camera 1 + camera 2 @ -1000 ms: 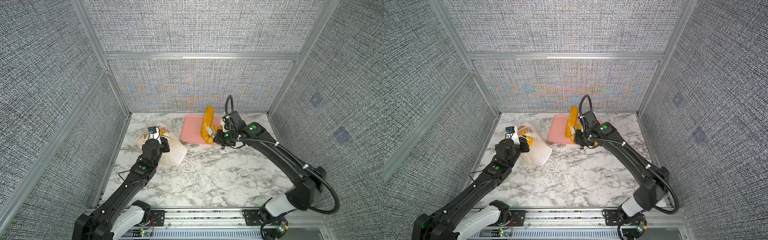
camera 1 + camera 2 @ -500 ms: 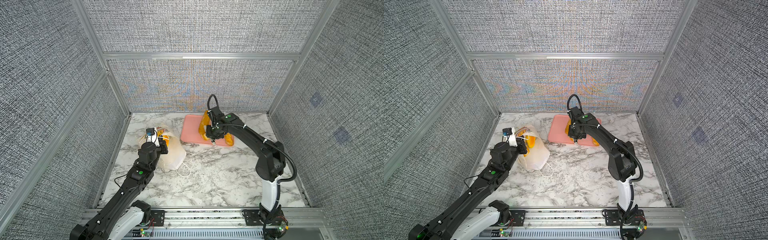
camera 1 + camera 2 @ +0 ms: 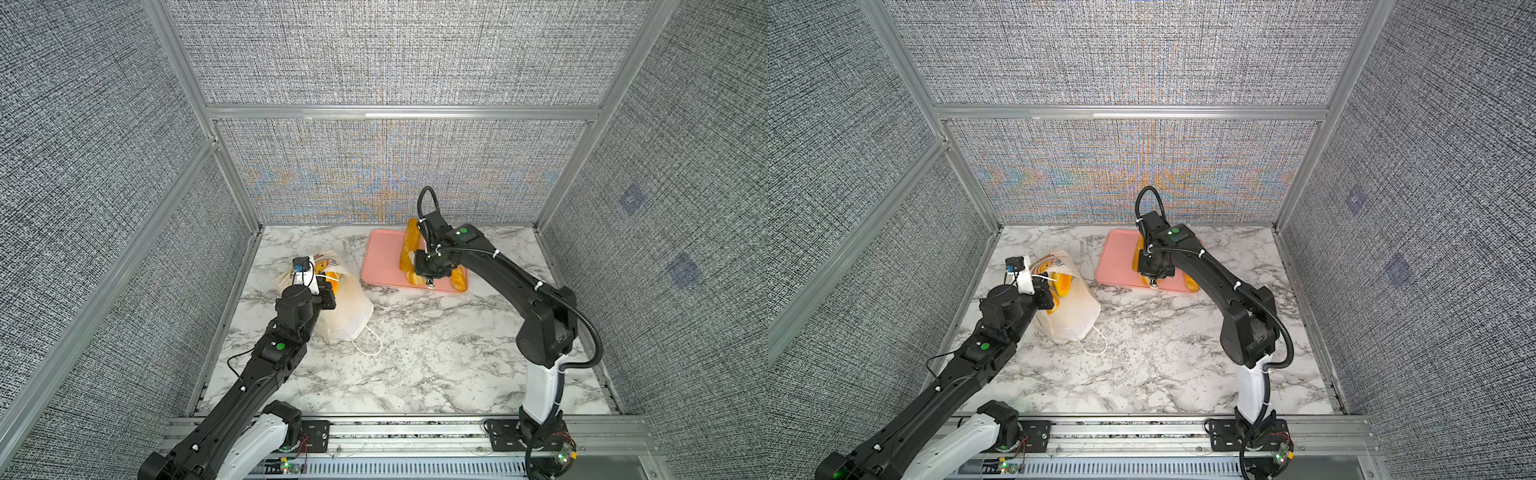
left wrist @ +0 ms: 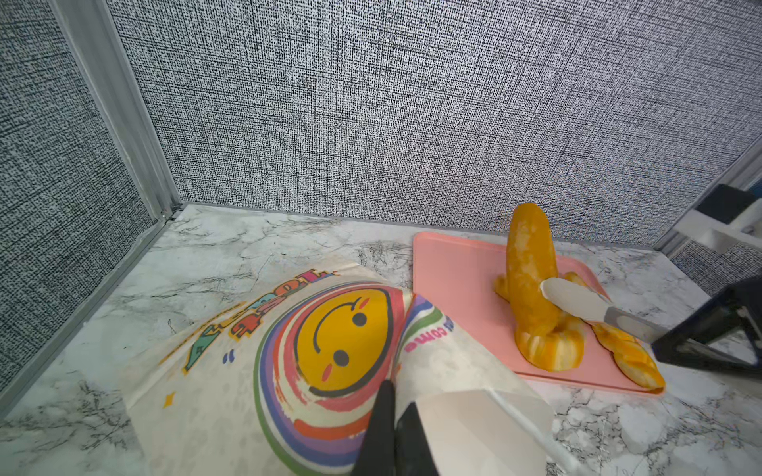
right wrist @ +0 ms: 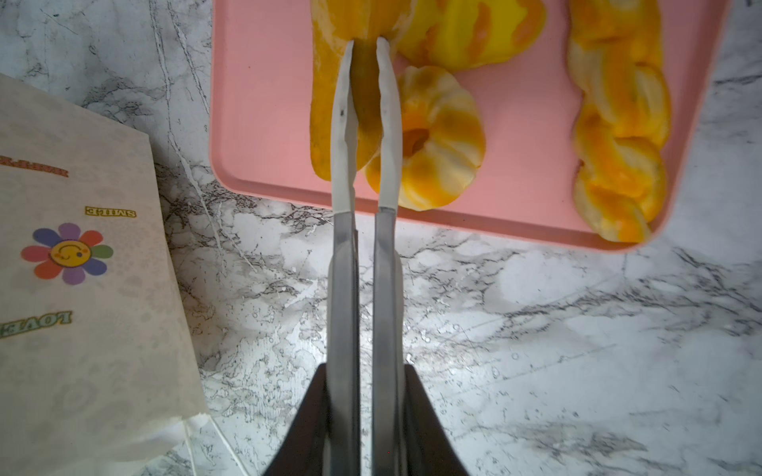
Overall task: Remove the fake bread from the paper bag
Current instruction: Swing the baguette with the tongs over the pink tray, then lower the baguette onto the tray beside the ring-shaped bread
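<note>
Moved: right arm elbow swung in toward the middle | left hand: clamped on paper bag rim | print: "SMILE", "LOVE" legible in right wrist view only | fake bread inside bag mouth, top views only | right hand: gripping long loaf over pink tray on desk

Long loaf partly off-frame

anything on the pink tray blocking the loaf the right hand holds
Yes: a ribbed golden ring cake lies on the flat pink tray right against the lower end of the long golden loaf in the right hand. The tray is bare on the loaf's other side.
</note>
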